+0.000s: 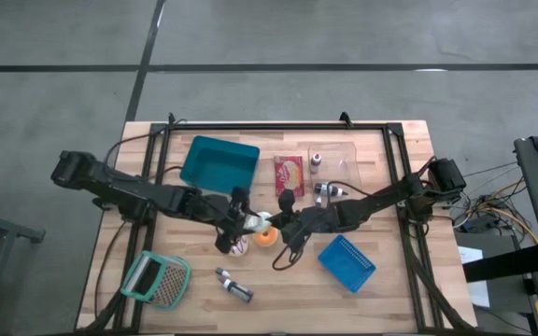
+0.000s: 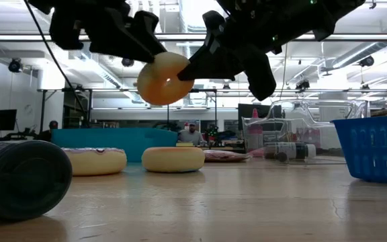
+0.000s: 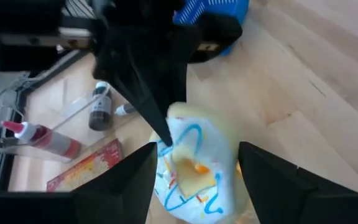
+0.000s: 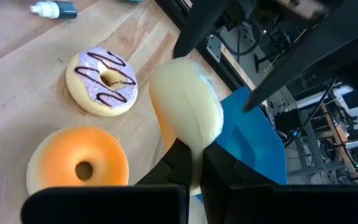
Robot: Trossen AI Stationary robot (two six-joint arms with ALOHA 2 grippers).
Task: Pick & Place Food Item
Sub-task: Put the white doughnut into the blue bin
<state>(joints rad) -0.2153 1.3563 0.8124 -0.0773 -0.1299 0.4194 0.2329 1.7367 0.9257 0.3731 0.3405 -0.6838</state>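
Observation:
A donut with white icing and blue squiggles [image 3: 194,171] hangs in the air above the table's middle. My right gripper [image 4: 194,158] is shut on it. My left gripper [image 3: 197,180] is open, with one finger on each side of this donut and a gap showing at both in the left wrist view. An orange donut [image 4: 76,165] and a purple-iced donut with dark squiggles [image 4: 101,81] lie flat on the table just below. My right gripper pinches the donut's rim [image 4: 194,146] between its two fingers, on the side toward the table's right. The fingers come from the table's right, slanting down. The donut stands tilted on edge, its cream underside [image 4: 188,112] toward my right wrist, lifted clear of the table.
A teal bin [image 1: 219,163] stands at the far left and a blue basket [image 1: 346,262] at the near right. A red packet [image 1: 288,173] and a clear tray with small bottles [image 1: 334,163] lie at the back. A dark bottle [image 1: 233,285] and a teal-framed grater [image 1: 155,279] lie near the front.

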